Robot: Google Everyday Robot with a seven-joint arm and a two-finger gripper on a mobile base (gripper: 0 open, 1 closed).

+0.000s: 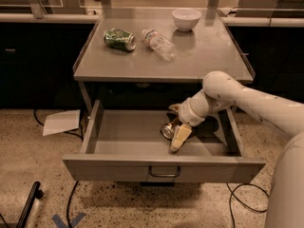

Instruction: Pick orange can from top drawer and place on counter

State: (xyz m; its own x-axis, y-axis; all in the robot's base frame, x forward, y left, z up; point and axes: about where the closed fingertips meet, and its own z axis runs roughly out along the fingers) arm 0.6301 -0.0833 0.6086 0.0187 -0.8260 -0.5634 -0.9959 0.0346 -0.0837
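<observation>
Top drawer [118, 167]: one, pulled open, its floor beneath the fingers.
Fingers [178, 137]: down inside the drawer, spread, one on either side of the can, not yet pinching it.
Orange can [166, 130]: one, lying on its side between the fingers, silver end poking out to their left.
Handling: probably light, stiff, glossy and slippery; best gripped across mid-body.
Surface [209, 56]: above and beyond the fingers.
On it: one green can [118, 38], one clear bottle [159, 42], one white bowl [186, 19].
</observation>
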